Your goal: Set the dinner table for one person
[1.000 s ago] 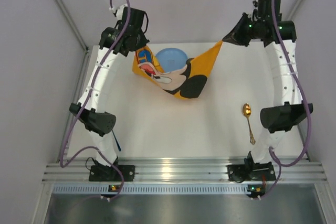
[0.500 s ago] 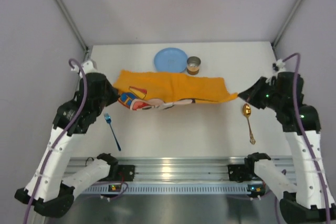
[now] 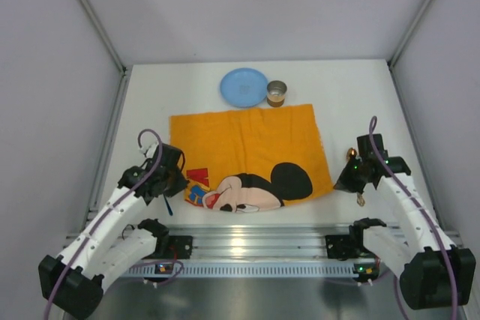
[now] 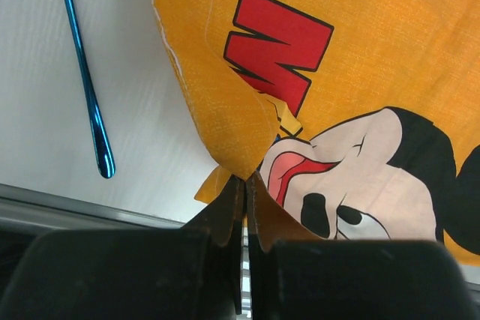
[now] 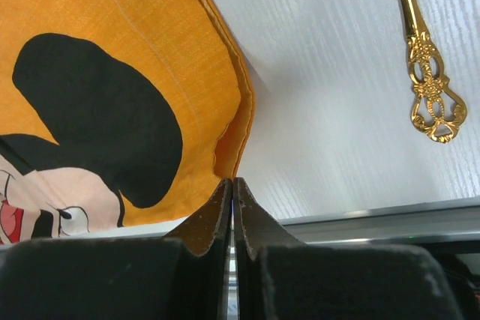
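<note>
The orange Mickey Mouse cloth (image 3: 247,148) lies spread flat on the white dinner table (image 3: 142,110), picture side up. My left gripper (image 3: 180,185) is shut on its near left corner (image 4: 232,140), low over the table. My right gripper (image 3: 341,183) is shut on its near right corner (image 5: 232,140), also low. A blue plate (image 3: 244,86) and a small tin can (image 3: 277,94) stand just behind the cloth's far edge. A gold spoon (image 5: 427,88) lies right of the cloth, partly under my right arm. A blue fork (image 4: 82,73) lies left of the cloth, mostly hidden by my left arm in the top view.
The metal rail (image 3: 247,241) runs along the table's near edge, close by on the near side of both grippers. Grey walls close in the table on the left, right and back.
Both arms came down and back toward the near edge, drawing the hanging cloth out flat on the table. The plate and can now show behind it.
</note>
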`<control>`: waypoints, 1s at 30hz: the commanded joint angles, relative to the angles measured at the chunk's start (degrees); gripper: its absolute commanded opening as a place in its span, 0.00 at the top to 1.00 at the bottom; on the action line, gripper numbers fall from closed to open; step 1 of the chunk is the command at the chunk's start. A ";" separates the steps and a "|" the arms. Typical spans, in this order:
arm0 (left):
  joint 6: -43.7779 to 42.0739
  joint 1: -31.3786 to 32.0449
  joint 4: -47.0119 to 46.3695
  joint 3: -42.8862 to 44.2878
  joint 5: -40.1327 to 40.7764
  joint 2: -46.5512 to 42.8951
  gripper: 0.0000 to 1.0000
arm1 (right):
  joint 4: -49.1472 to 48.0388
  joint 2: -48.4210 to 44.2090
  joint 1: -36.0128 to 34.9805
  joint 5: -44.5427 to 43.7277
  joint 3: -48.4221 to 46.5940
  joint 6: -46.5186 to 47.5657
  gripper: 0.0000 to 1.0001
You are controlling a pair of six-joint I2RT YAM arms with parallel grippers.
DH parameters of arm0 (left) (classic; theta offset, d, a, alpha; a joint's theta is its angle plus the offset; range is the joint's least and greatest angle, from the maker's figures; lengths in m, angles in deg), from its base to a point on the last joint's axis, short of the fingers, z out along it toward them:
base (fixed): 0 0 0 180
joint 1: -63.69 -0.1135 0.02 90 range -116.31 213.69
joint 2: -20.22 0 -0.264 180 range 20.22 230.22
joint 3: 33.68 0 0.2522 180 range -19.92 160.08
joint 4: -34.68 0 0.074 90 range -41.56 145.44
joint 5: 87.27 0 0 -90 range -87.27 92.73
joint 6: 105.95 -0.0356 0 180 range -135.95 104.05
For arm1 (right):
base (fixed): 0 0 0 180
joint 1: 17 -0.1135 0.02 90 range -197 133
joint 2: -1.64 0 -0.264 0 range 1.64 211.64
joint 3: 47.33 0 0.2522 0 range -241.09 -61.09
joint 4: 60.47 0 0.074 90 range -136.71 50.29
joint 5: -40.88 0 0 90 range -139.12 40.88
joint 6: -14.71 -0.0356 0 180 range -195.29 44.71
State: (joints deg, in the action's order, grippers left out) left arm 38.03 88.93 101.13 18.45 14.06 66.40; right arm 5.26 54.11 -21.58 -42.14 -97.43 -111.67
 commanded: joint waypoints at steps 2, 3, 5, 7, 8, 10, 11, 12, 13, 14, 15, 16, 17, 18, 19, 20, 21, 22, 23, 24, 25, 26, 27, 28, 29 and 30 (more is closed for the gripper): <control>3.59 0.17 0.05 3.89 -4.47 3.74 0.98 | 3.13 -2.01 0.62 -3.38 -4.97 -1.68 1.00; 4.29 0.17 1.01 4.60 -4.48 4.45 0.89 | 4.97 -2.54 0.54 -3.47 -5.49 -1.68 1.00; 5.00 0.17 5.90 7.40 -3.43 4.63 0.23 | 6.21 -3.86 0.54 -1.20 -6.37 -0.80 1.00; 7.98 0.17 10.48 10.13 -0.97 4.54 0.02 | 10.25 -4.56 0.54 -0.83 -7.34 -0.54 0.98; 8.60 0.17 12.68 13.28 -0.87 4.45 0.02 | 12.78 -5.26 0.54 0.30 -7.69 -0.36 0.88; 9.13 0.17 13.41 16.12 -0.87 3.93 0.02 | 15.17 -6.59 0.62 1.36 -8.83 -0.44 0.44; 9.13 0.17 13.32 18.56 -0.70 3.92 0.02 | 16.23 -7.81 0.54 1.98 -9.53 -0.53 0.33; 8.87 0.17 12.54 19.63 -0.52 4.01 0.02 | 18.07 -8.43 0.62 2.07 -10.32 -0.62 0.20; 8.61 0.17 12.35 20.59 0.43 4.80 0.02 | 18.95 -8.87 0.54 1.98 -12.86 -0.62 0.13; 8.25 0.17 12.09 22.87 1.05 5.59 0.02 | 20.01 -9.40 0.54 1.46 -14.36 -0.36 0.08; 6.95 0.17 11.57 23.93 1.67 6.55 0.02 | 20.19 -9.49 0.54 0.93 -15.77 -0.18 0.08; 6.32 0.17 11.47 24.99 2.20 8.56 0.02 | 19.85 -9.23 0.54 0.75 -18.65 0.43 0.09; 5.71 0.17 11.91 27.61 4.20 9.63 0.02 | 16.71 -8.53 0.62 1.80 -19.55 0.96 0.10; 5.35 0.17 12.61 29.20 5.01 11.20 0.02 | 14.42 -8.00 0.54 2.85 -20.00 1.40 0.12; 5.09 0.17 12.53 31.83 5.88 11.65 0.03 | 12.04 -7.04 0.62 4.17 -20.52 1.75 0.12; 4.83 0.17 11.75 32.46 7.46 11.83 0.03 | 6.28 -4.07 0.54 8.62 -20.62 2.01 0.12; 3.78 0.17 10.69 32.82 8.08 11.92 0.03 | 2.91 -2.13 0.54 11.18 -20.53 2.02 0.13; 3.25 0.17 7.81 32.04 8.61 12.10 0.03 | -0.25 -0.02 0.28 13.39 -20.27 1.49 0.16; 2.11 0.17 6.04 31.25 8.71 12.01 0.03 | -6.46 4.88 0.01 16.89 -20.26 1.23 0.17; 1.66 0.17 4.72 30.54 8.10 13.14 0.03 | -9.92 7.62 -0.43 18.49 -20.26 1.05 0.19; 1.31 0.08 3.49 29.67 7.48 14.02 0.03 | -12.82 10.61 -1.39 19.64 -21.13 1.05 0.28; 0.96 0.08 0.26 27.92 6.78 14.90 0.03 | -16.33 17.34 -1.92 20.17 -22.36 1.31 0.38; -0.09 0.08 -1.60 26.86 5.21 15.87 0.04 | -17.50 20.97 -2.45 20.61 -23.94 1.57 0.49; -0.62 0.08 -3.80 25.89 4.67 17.62 0.04 | -18.21 24.75 -3.24 20.70 -28.13 2.62 0.62; -1.41 0.08 -7.56 24.14 4.23 18.42 0.05 | -18.82 32.27 -3.50 20.70 -30.52 2.80 0.88; -1.94 0.08 -9.69 23.60 3.61 19.91 0.05 | -18.83 35.91 -3.77 20.96 -32.90 3.07 0.99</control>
State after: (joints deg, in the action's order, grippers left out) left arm 39.40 88.97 101.78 44.96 19.44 82.83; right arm -4.43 81.23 -23.83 -25.00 -123.66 -109.63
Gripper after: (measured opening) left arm 0.955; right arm 0.106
